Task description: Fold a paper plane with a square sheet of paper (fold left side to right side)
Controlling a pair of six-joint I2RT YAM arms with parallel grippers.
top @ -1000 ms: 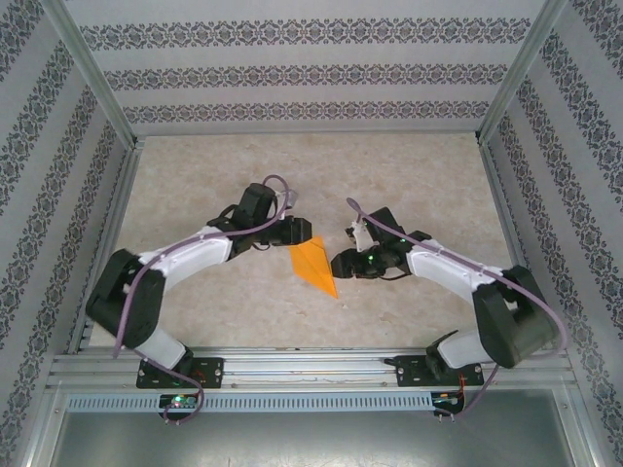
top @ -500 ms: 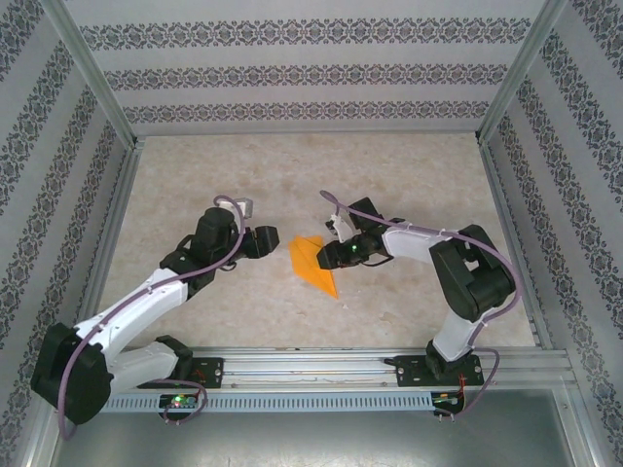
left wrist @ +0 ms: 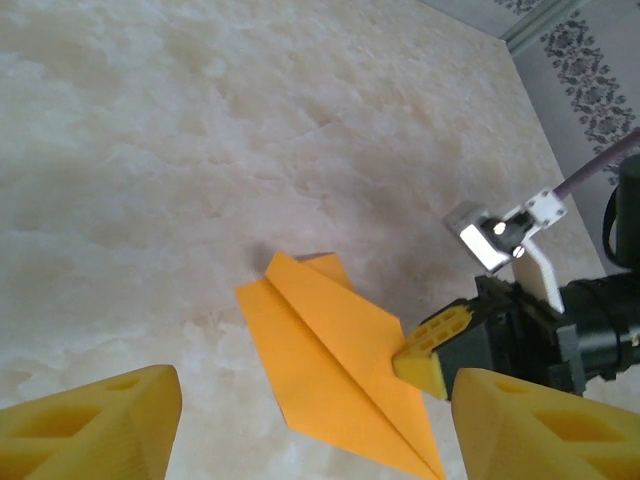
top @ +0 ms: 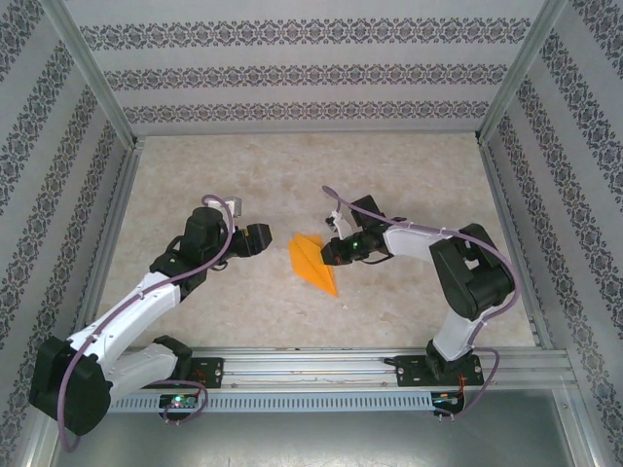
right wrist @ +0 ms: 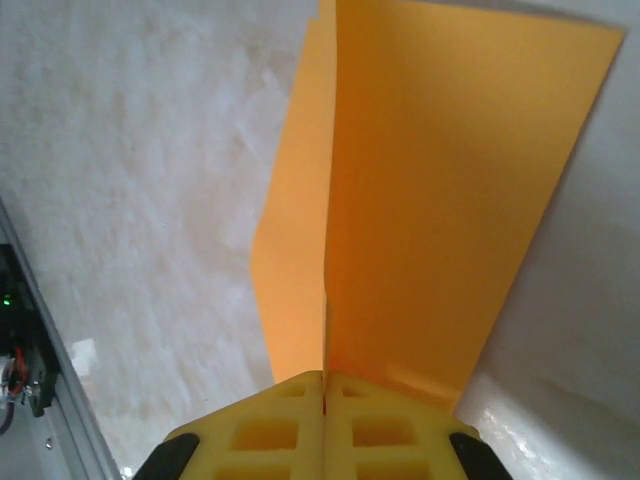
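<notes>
From above, the square sheet of paper (top: pixel 311 263), creased into a narrow orange dart, lies mid-way across the table (top: pixel 409 175), with the right gripper (top: pixel 328 251) clamped on its edge at 3 o'clock and the left gripper (top: pixel 263 239) hanging apart at 9 o'clock, jaws spread and empty. The left wrist camera looks between its parted yellow fingers (left wrist: pixel 90 425) at the dart, pinched apparently to carry one side over. In the right wrist view the closed jaws nip the paper at 6 o'clock, a flap rising along the crease.
</notes>
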